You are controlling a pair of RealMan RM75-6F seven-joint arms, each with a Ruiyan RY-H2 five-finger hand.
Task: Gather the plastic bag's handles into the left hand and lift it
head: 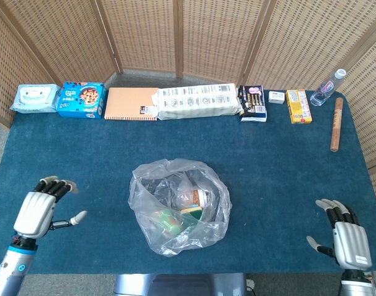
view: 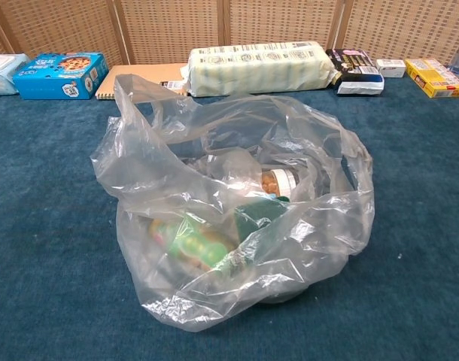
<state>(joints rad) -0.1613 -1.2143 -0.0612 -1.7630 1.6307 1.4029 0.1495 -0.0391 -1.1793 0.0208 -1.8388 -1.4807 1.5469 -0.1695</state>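
Plastic bag (head: 179, 206) slumped mid-tabletop (head: 280, 160), handles loose.
Left hand (head: 39, 211) & right hand (head: 347, 238) flank it, well apart, both w/ fingers spread, holding nothing.

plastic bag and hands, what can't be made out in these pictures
- Plastic bag contents, both views: crumpled film blurs all but a jar and green items.
- Bag handles, both views: lost among the folds.
- Left hand and right hand: outside the chest view.
- Right hand's wrist, head view: cut by the bottom edge.
- Package labels, head view: too small.
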